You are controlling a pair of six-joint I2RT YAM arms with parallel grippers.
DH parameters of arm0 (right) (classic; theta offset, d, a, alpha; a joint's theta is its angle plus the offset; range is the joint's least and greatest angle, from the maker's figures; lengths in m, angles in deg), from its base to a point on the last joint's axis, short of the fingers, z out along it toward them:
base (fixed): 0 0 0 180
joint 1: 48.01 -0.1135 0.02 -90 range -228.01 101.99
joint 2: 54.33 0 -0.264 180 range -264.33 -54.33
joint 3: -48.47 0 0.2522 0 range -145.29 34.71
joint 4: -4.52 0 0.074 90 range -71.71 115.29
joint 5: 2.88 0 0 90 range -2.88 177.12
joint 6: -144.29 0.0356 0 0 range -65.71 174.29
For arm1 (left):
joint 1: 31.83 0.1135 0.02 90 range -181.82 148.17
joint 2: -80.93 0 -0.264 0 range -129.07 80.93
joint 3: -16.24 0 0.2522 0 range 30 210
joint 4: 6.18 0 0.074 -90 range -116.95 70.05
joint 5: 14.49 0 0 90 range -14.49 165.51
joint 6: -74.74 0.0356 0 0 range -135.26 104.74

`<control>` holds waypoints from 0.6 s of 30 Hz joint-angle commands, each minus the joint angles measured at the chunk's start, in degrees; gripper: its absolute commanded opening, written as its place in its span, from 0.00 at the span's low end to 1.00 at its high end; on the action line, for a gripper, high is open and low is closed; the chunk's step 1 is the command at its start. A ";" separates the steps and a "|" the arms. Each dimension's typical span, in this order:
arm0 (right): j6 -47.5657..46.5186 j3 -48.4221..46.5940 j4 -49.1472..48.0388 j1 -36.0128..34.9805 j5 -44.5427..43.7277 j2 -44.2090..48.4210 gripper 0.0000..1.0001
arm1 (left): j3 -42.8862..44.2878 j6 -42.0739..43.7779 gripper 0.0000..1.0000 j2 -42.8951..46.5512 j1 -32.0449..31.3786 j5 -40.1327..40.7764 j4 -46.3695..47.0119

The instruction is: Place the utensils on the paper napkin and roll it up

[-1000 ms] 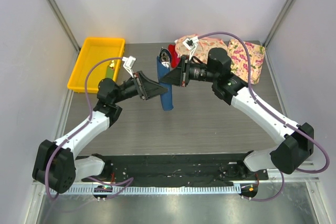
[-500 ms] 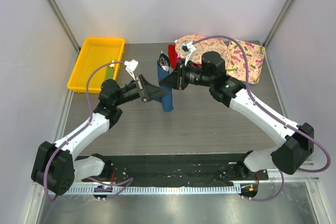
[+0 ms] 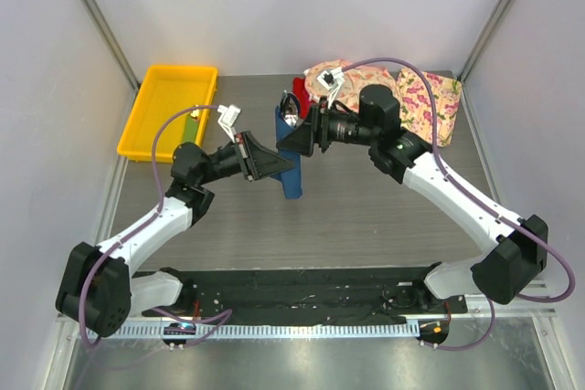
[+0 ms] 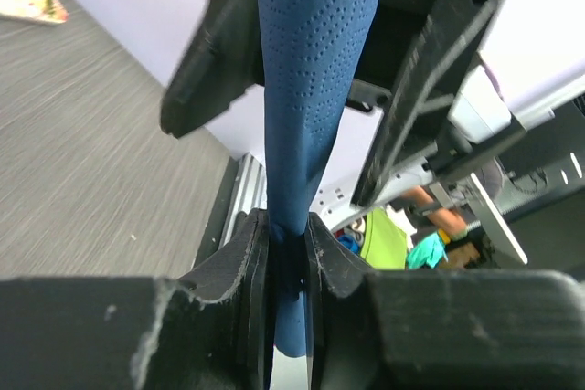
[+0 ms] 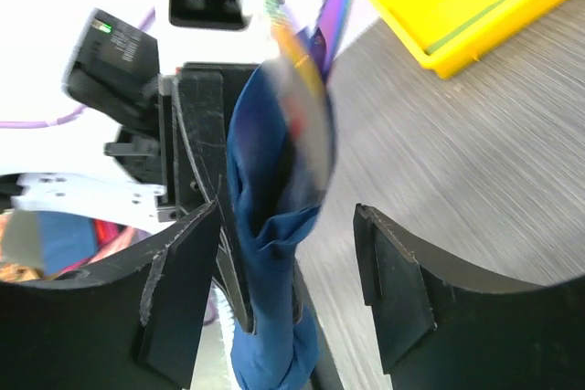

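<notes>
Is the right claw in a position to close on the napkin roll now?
Probably yes: the right claw is open with the napkin roll between its fingers; the left claw, shut on it, grips further along.

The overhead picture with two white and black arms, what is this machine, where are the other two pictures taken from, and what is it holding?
It is a robot with two jointed arms bolted to a table. The overhead picture comes from a fixed camera above; the other two come from a camera on each wrist. The left gripper pinches a rolled blue napkin with utensils poking out. The right gripper is open around the roll. A yellow tray and floral cloths lie at the back.
</notes>
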 commanded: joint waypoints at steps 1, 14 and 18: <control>5.51 0.19 -8.28 1.80 8.17 3.16 0.68 | 2.52 -2.22 0.00 -0.28 0.08 -3.76 13.03; 14.05 4.85 -19.09 2.07 17.41 2.45 0.68 | 4.80 -6.27 0.00 -1.16 0.08 -4.29 16.38; 13.87 6.00 -19.09 1.98 16.53 2.72 0.34 | 5.42 -7.06 0.00 -1.60 -0.01 -4.64 16.64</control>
